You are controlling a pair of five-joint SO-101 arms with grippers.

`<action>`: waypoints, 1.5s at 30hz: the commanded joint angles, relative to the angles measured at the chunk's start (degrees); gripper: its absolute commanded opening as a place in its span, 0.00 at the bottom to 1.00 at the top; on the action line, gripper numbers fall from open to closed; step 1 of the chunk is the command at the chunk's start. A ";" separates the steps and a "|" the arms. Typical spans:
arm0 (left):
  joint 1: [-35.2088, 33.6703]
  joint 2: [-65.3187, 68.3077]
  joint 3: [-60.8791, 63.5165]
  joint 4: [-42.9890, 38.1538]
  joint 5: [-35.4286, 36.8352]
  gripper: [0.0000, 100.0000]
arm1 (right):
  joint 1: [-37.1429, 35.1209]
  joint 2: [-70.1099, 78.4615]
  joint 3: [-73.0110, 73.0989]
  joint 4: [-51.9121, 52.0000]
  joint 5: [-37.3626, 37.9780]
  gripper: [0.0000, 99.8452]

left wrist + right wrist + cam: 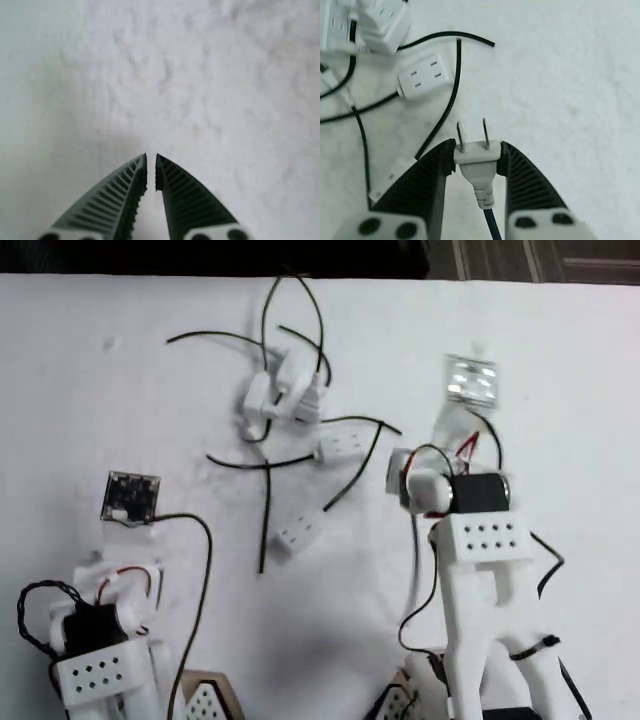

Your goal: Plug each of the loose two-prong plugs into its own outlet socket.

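Your right gripper (477,146) is clamped on a white two-prong plug (476,160). Its fingers press the plug's flanks, the prongs point out ahead, and the cord trails back between the jaws. The nearest loose outlet socket (422,77) lies ahead with its slots showing, set at an angle to the prongs. A black cord (447,107) runs across the table (570,75) between plug and socket, and farther off sits a tangled cluster of white sockets (377,20). Your left gripper (151,167) hangs over bare table, well apart from all this, its fingers drawn to a narrow slit with nothing between them. The danger, as I judge it, is the push — the socket is unheld, so it would likely skid away rather than take the prongs. The mismatch in angle could make the prongs strike the face and twist the plug in your grip, and the black cord could snag a finger on approach — consider pinning the socket with the left arm.
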State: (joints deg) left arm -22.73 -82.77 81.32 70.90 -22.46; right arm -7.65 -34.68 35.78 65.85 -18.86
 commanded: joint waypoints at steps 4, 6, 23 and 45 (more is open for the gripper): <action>-0.40 -0.48 -0.26 -1.05 -0.44 0.06 | -0.40 -2.15 -0.44 0.31 -24.09 0.02; -0.40 -0.48 -0.26 -1.05 -0.44 0.06 | -0.40 -2.15 -0.44 0.31 -28.22 0.02; -0.40 -0.48 -0.26 -1.05 -0.44 0.06 | 11.65 -2.68 9.58 -6.64 -29.89 0.46; -0.40 -0.48 -0.26 -1.05 -0.53 0.06 | 17.10 -2.15 5.19 2.42 50.99 0.38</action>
State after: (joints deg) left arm -22.73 -82.77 81.32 70.90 -22.46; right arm 8.62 -35.47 43.25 67.69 7.25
